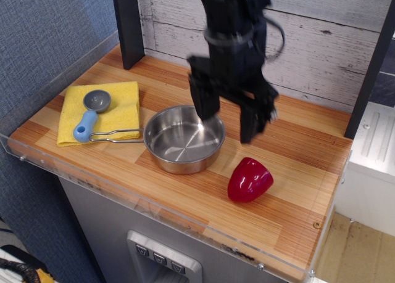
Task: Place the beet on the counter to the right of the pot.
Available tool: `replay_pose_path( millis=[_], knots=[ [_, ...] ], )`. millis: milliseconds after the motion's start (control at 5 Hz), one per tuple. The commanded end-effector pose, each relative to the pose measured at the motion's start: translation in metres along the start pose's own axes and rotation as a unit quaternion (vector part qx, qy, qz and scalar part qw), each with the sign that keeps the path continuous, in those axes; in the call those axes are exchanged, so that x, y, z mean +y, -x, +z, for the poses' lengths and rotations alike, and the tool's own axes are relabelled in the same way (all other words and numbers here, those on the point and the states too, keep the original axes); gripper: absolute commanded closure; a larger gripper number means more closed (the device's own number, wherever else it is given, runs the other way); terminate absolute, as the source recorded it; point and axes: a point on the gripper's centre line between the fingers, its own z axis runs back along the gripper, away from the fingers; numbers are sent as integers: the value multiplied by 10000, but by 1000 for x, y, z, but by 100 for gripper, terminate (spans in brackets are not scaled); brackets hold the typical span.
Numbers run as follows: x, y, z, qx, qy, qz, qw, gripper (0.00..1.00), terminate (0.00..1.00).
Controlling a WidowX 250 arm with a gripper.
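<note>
The beet, a glossy dark-red heart-shaped toy, lies on its side on the striped wooden counter, just right of the pot. The pot is a shallow shiny steel pan with a thin wire handle pointing left. My gripper hangs above the pot's right rim, well above the beet and apart from it. Its two black fingers are spread wide and hold nothing.
A yellow cloth lies at the counter's left with a blue-and-grey scoop on it. A dark post stands at the back left. A clear acrylic rim edges the front. A white plank wall is behind.
</note>
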Motion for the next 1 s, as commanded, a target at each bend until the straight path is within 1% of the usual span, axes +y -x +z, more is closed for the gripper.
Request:
replay_pose_path(
  millis=[0, 200, 400, 800],
  knots=[
    [45, 10, 36, -289, 32, 415, 9987, 0, 0],
    [64, 17, 40, -288, 149, 572, 9978, 0, 0],
    [67, 11, 43, -298, 93, 227, 9993, 0, 0],
    [67, 11, 43, -298, 93, 227, 9993, 0, 0]
  ],
)
